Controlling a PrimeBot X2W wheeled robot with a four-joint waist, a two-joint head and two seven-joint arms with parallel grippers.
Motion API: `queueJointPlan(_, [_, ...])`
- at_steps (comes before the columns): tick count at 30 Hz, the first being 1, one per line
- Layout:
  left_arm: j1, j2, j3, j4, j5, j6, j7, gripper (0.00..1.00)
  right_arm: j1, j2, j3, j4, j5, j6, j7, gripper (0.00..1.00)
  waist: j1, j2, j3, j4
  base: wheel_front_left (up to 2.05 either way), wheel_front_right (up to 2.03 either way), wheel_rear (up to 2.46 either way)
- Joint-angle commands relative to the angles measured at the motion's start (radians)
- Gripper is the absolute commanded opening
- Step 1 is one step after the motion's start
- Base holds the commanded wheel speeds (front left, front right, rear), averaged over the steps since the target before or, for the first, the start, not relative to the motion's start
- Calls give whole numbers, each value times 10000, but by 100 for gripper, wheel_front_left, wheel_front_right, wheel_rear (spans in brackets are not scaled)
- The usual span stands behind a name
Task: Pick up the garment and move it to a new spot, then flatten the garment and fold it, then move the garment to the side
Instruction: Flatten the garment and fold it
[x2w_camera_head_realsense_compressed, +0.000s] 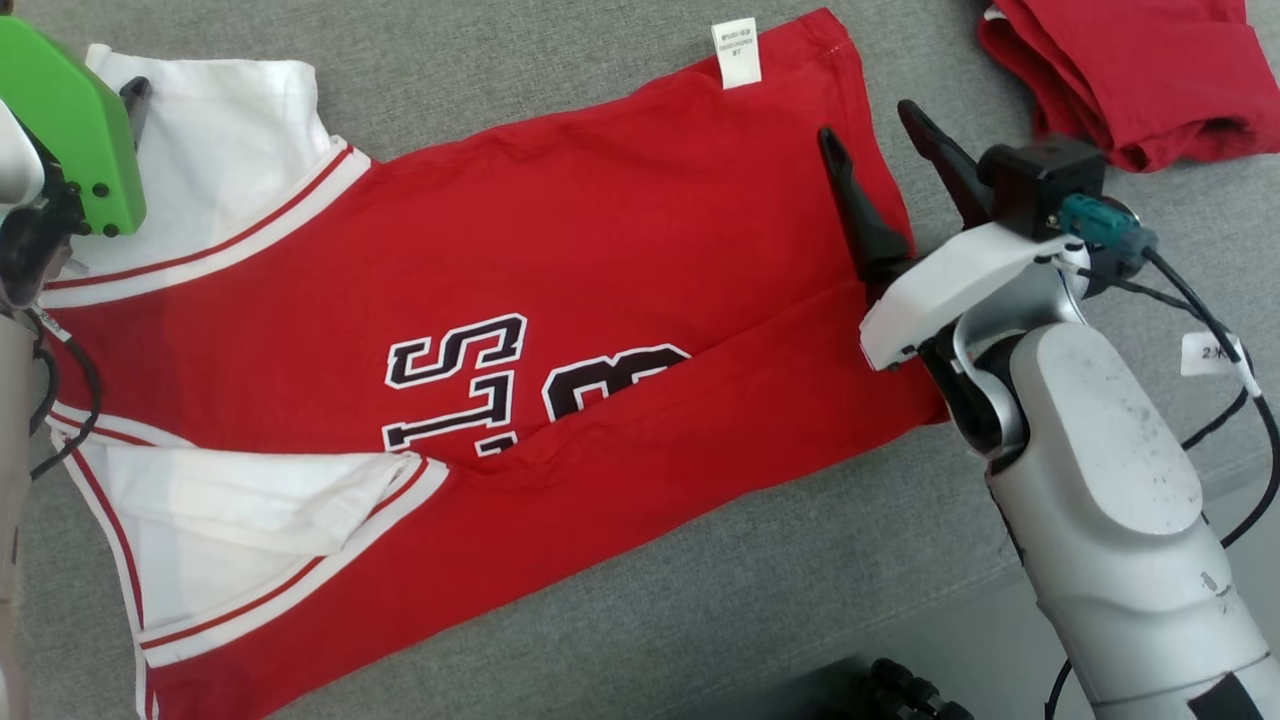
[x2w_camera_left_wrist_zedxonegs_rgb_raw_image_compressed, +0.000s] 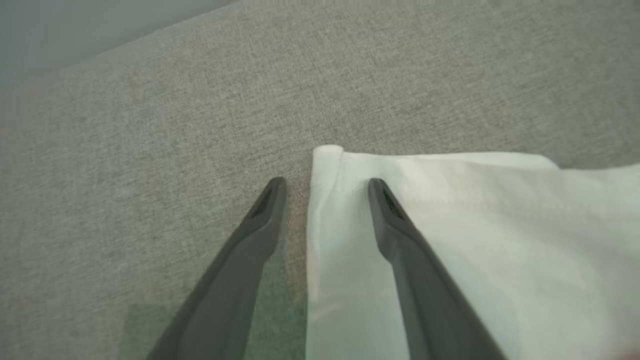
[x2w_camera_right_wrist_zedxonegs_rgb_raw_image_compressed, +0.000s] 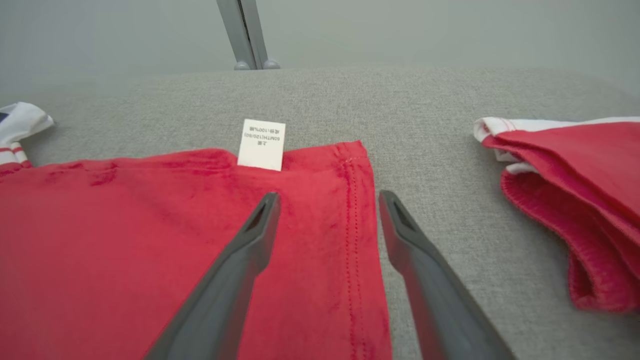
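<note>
A red short-sleeved jersey (x2w_camera_head_realsense_compressed: 600, 250) with white sleeves and black, white-edged lettering (x2w_camera_head_realsense_compressed: 460, 375) is laid out on a grey woven fabric surface (x2w_camera_head_realsense_compressed: 700, 600), its hem turned toward the robot's right. A flap of the red cloth is folded over the lower part of the lettering. A small white printed care label (x2w_camera_head_realsense_compressed: 736, 52) is seen sticking out at the far corner of the hem.

The right gripper (x2w_camera_head_realsense_compressed: 865, 122) is held at that hem with its dark fingers spread wide and nothing between them. In the right wrist view one finger is placed over the red cloth and the other over the grey surface just beside the stitched edge.

The left gripper (x2w_camera_left_wrist_zedxonegs_rgb_raw_image_compressed: 326, 182) is positioned at the far white sleeve (x2w_camera_head_realsense_compressed: 220, 140). Its fingers are parted, and the sleeve's edge is straddled: one finger over white cloth, one over bare grey fabric. No grasp is seen.

A second red garment (x2w_camera_head_realsense_compressed: 1130, 70), folded, is lying well apart at the far right.
</note>
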Motion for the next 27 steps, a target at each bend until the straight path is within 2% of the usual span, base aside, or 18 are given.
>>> queueJointPlan(1, [-72,44,-24,111,-89,21,50,30,-366,-126,88,145,-35,-17,125,100,0,0,34,-13,0,0,0])
queueJointPlan(2, [-78,32,1,124,-126,22,19,20,-511,-179,148,231,-62,-17,185,100,0,0,41,-10,0,0,0])
queueJointPlan(3, [-100,7,34,139,-152,29,-57,1,-828,-281,264,437,-78,-17,330,100,0,0,54,13,0,0,0])
queueJointPlan(13, [-358,-425,-11,-106,-506,-84,-763,0,-3261,-1092,930,2858,-299,-17,1536,100,0,0,6,678,0,0,0])
queueJointPlan(20, [-279,-687,-270,-353,-776,-178,-1181,0,-3998,-1262,1404,4542,296,-17,2293,100,0,0,-102,1152,0,0,0])
queueJointPlan(21, [-250,-702,-281,-380,-803,-189,-1229,0,-4025,-1275,1474,4670,412,-17,2310,78,0,0,-120,1186,0,0,0])
queueJointPlan(22, [-217,-719,-299,-408,-852,-191,-1296,0,-4064,-1288,1529,4806,520,-17,2274,43,0,0,-138,1220,0,0,0])
queueJointPlan(25, [-156,-764,-328,-453,-962,-204,-1497,0,-4204,-1353,1662,5152,800,-17,2156,16,0,0,-200,1289,0,0,0])
queueJointPlan(26, [-143,-780,-336,-455,-1009,-213,-1553,0,-4267,-1337,1668,5284,950,-17,2084,0,0,0,-223,1307,0,0,0])
queueJointPlan(27, [-130,-785,-340,-445,-1025,-217,-1600,0,-4308,-1335,1686,5399,1037,-17,2059,0,0,0,-250,1323,0,0,0])
